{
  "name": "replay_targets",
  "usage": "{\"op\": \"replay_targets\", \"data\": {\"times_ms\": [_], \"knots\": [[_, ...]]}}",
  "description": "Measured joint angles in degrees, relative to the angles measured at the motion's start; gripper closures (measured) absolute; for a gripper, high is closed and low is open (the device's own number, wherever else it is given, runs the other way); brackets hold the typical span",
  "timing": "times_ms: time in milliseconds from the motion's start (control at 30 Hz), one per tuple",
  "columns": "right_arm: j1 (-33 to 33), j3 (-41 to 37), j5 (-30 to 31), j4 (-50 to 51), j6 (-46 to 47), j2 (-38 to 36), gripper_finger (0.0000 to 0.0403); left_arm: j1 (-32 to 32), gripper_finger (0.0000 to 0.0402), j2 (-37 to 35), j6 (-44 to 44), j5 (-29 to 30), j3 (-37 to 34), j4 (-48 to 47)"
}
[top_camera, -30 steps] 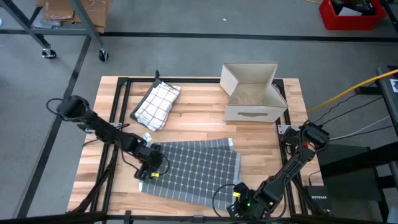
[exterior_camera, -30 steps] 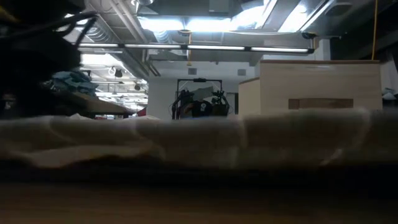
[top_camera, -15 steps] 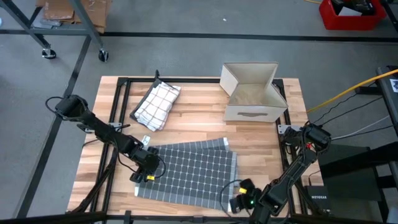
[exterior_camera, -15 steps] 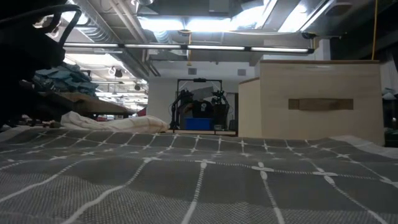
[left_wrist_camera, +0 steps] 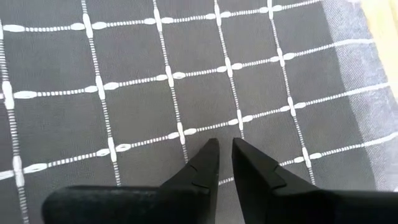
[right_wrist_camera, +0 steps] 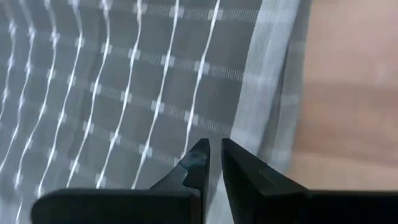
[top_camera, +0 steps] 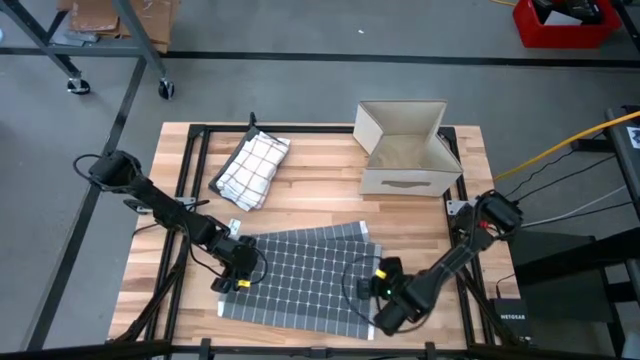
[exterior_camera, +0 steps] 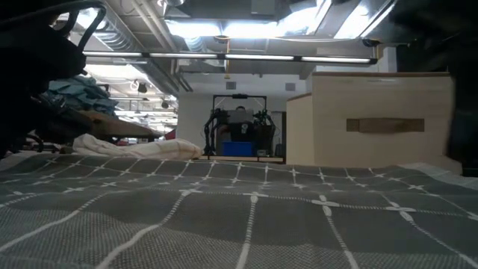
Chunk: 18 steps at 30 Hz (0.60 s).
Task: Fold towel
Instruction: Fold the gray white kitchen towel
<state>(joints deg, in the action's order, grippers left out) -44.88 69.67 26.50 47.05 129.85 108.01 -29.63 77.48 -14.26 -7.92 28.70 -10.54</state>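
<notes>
- One wooden slatted table top (top_camera: 320, 195) with a black frame carries everything, both dark arms reaching in over its near half.
- A dark grey towel with a white grid pattern (top_camera: 300, 275) lies folded over once across the near middle of the table; its pale hem shows at the edges, and it fills the foreground of the low view (exterior_camera: 239, 217).
- A pale open cardboard box (top_camera: 405, 150) stands at the far right of the table, well apart from the grey towel.
- A folded white cloth with a dark check (top_camera: 252, 168) lies at the far left, near the frame.
- The left gripper (left_wrist_camera: 224, 148) is low over the towel's left edge, fingers nearly pressed together with a thin gap, pinching nothing visible.
- The right gripper (right_wrist_camera: 214, 149) hangs over the towel's right hem, its fingers likewise almost together, nothing caught between them.
</notes>
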Motion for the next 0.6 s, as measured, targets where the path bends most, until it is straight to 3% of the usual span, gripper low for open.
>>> {"op": "replay_targets", "data": {"times_ms": [133, 267, 533, 600], "knots": [[2.4, -0.02, -0.12, 5.42, 0.0, -2.42, 0.0356, 0.0, 0.0366, -0.01, -0.92, 0.02, 0.01, 0.13], [2.52, -0.04, 1.53, 14.27, -0.03, -9.89, 0.0356, 0.0, 0.0366, -0.06, -0.8, 0.06, 0.12, 0.24], [-1.85, -0.49, 19.5, 41.51, -3.12, -31.42, 0.0356, 0.02, 0.0367, -0.14, -2.59, 0.53, 0.17, 0.36], [-2.97, -3.92, 22.85, 42.46, -2.66, -35.74, 0.0356, 0.03, 0.0367, -0.14, -4.51, 0.92, 0.19, 0.38]]}}
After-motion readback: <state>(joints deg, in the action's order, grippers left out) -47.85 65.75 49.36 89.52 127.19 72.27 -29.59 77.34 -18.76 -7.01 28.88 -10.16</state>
